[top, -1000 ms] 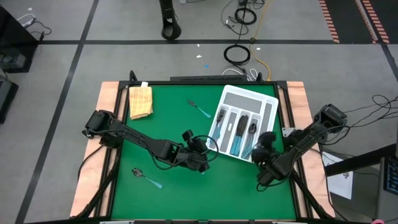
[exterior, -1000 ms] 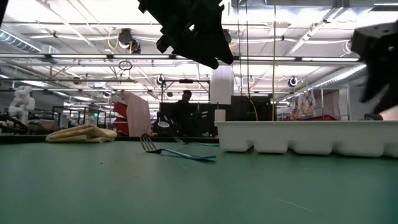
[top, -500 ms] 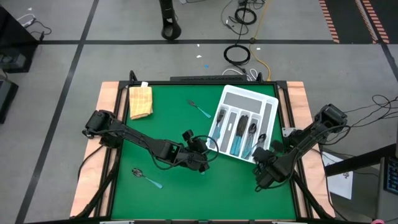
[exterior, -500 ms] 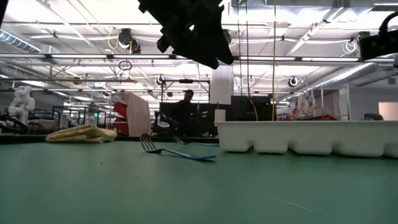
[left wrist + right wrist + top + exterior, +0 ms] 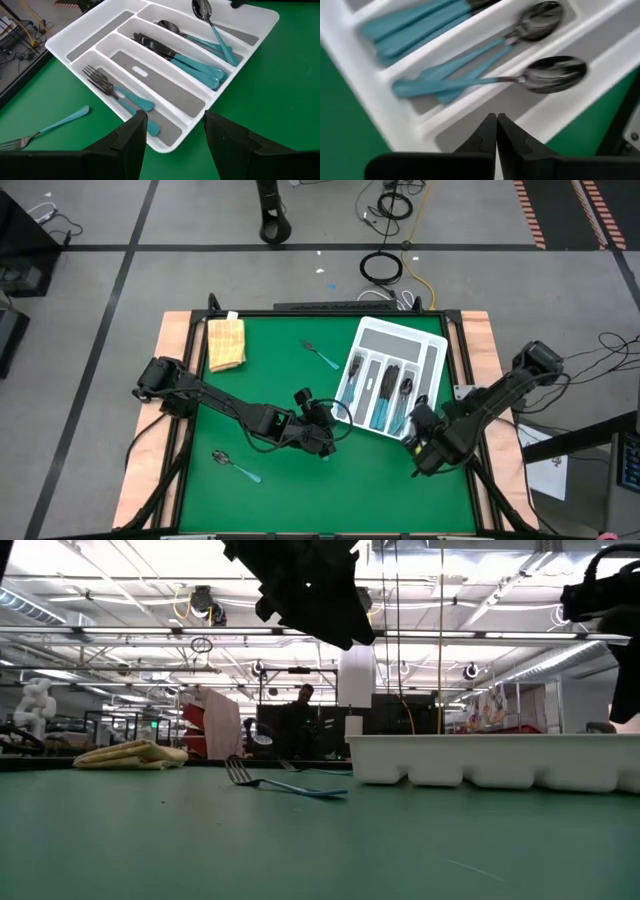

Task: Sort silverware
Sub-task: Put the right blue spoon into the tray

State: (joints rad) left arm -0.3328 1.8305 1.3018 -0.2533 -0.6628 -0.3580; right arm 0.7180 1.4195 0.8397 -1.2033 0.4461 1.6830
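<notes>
The white tray (image 5: 392,385) is seen at the right of the green table (image 5: 270,480), with forks (image 5: 117,92), knives (image 5: 175,55) and spoons (image 5: 212,30) already laid in separate compartments. One spoon (image 5: 520,80) is seen lying askew, its handle crossing a divider wall and its bowl in the neighbouring slot. The right gripper (image 5: 418,442) is held just beside the tray's near corner, its fingers pressed shut on nothing. The left gripper (image 5: 325,442) is poised above the table centre, near the tray's left side, its jaws spread and empty. Three pieces are left loose on the green: a fork (image 5: 322,356) between the yellow cloth (image 5: 226,342) and the tray, another fork under the left gripper, and a spoon (image 5: 235,466) near the front left. The step in hand is judged to be a release into the tray just finished, with sorting largely done. Next, one of the loose pieces would need to be reached, probably by the left arm, pinched by its handle, and carried to the matching compartment; the askew spoon may also need to be straightened.
</notes>
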